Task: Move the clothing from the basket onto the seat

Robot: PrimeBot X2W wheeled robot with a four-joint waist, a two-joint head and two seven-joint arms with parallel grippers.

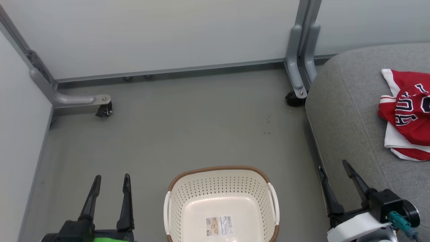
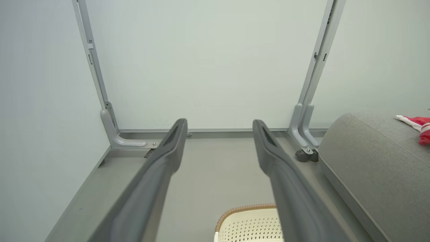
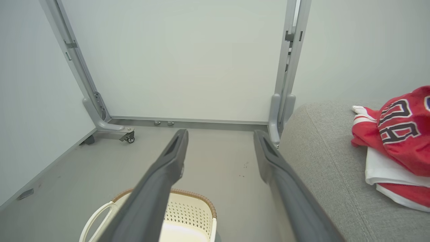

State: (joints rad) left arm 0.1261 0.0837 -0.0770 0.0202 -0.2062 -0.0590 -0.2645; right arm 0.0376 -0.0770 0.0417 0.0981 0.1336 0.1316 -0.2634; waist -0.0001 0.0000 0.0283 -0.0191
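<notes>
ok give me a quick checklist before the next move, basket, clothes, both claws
1. basket emptied: ok, the part in view holds just a label.
2. clothing on the seat: ok, lying in a heap on the cushion.
3. every garment in that heap: cannot tell, the layers overlap and it runs off the head view's edge.
4. left claw free: ok, open, nothing between its fingers.
5. right claw free: ok, open, by the seat's edge, apart from the clothing.
</notes>
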